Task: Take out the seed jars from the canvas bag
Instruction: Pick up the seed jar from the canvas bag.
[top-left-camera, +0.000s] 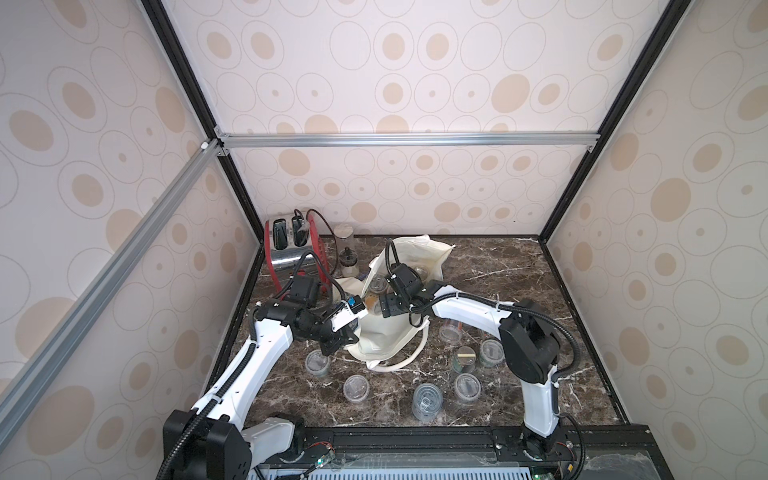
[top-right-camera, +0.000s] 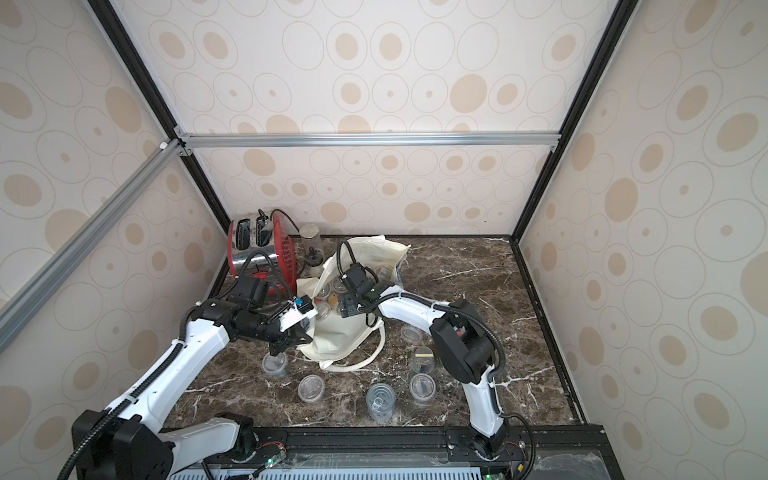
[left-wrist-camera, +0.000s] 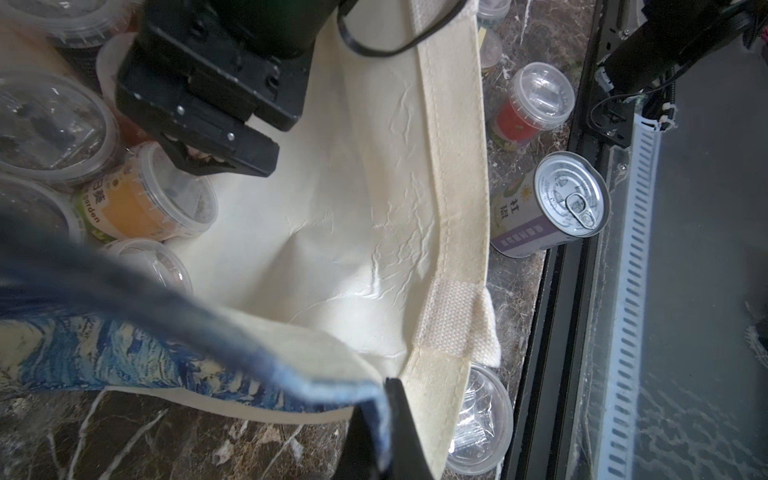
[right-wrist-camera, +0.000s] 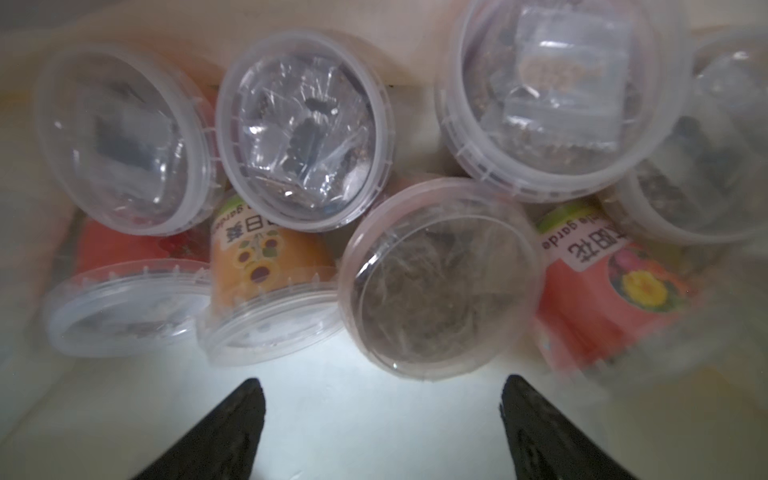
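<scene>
- Six seed jars (top-left-camera: 356, 388) stand lids up on the near half of the dark marble tabletop (top-left-camera: 519, 270), in front of the bag and to its right.
- One ring-pull tin can (top-left-camera: 426, 401) stands among them at the near edge. Its pale-and-purple label carries Chinese characters.
- One canvas bag (top-left-camera: 390, 336), cream with a blue-and-yellow swirl print, lies mid-table with its mouth open.
- Several more jars lie tumbled inside the bag:
  - orange-label jar (right-wrist-camera: 266, 257), with a sunflower picture, Chinese characters and the word "garden";
  - red-label jar (right-wrist-camera: 602, 286), with a yellow flower and writing cut off at "garde";
  - most of the others show only clear lids.
- At the bag's near-left rim, the left gripper (left-wrist-camera: 382, 399) is pressed together on the printed fabric.
- Inside the bag's mouth, the right gripper (right-wrist-camera: 382, 390) is spread wide and holds nothing, just short of a clear-lidded jar (right-wrist-camera: 440, 278).
- Far left: chrome-and-red toaster (top-left-camera: 286, 245).
</scene>
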